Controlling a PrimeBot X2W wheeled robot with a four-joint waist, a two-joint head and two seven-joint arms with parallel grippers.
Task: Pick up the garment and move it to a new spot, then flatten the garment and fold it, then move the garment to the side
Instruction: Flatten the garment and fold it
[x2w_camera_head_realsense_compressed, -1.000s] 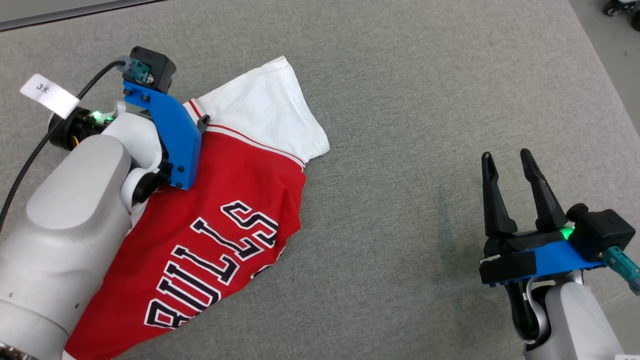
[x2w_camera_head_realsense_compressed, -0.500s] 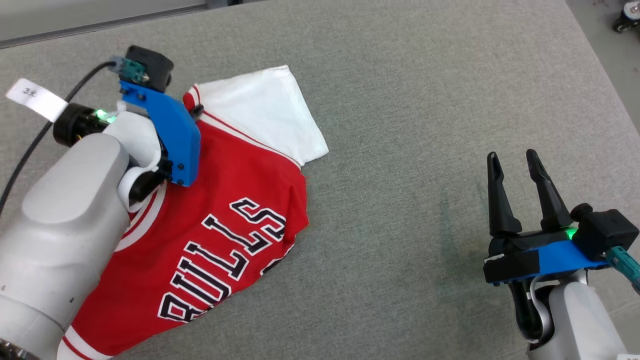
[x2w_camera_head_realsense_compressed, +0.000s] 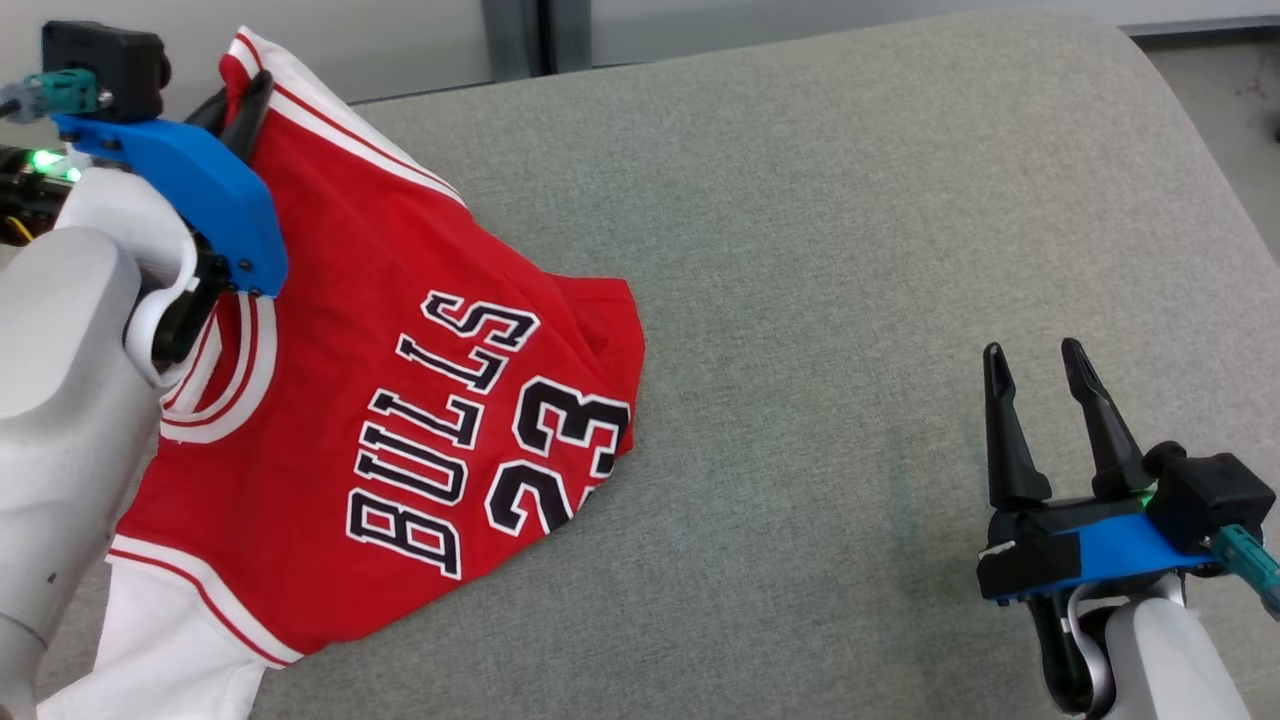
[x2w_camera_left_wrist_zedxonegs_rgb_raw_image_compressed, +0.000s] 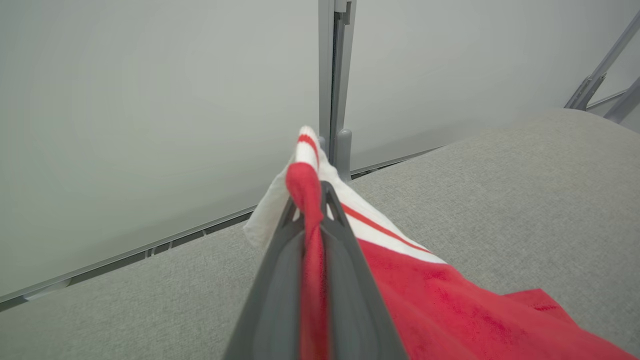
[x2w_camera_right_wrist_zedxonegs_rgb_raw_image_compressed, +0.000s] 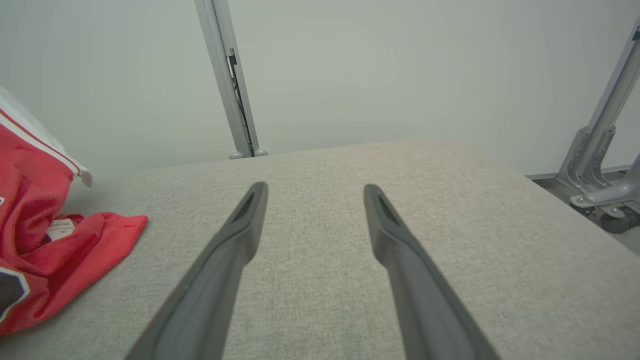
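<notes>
Pick-up step: left gripper (x2w_camera_head_realsense_compressed: 243, 105) clamps the garment (x2w_camera_head_realsense_compressed: 400, 400) at its edge (right gripper (x2w_camera_head_realsense_compressed: 1035, 352) idle, jaws apart); the next move likely calls for carrying it to a new spot.

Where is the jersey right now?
Head view: the jersey lies on the left side of the grey surface, a striped edge held up by the shut left gripper, far from the right gripper.

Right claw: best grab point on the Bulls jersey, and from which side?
Likely the red hem corner, approached low from the robot's right: it lies bunched on the grey padded surface, nearest the open right claw, while the left claw pinches the raised shoulder of the Bulls jersey.
</notes>
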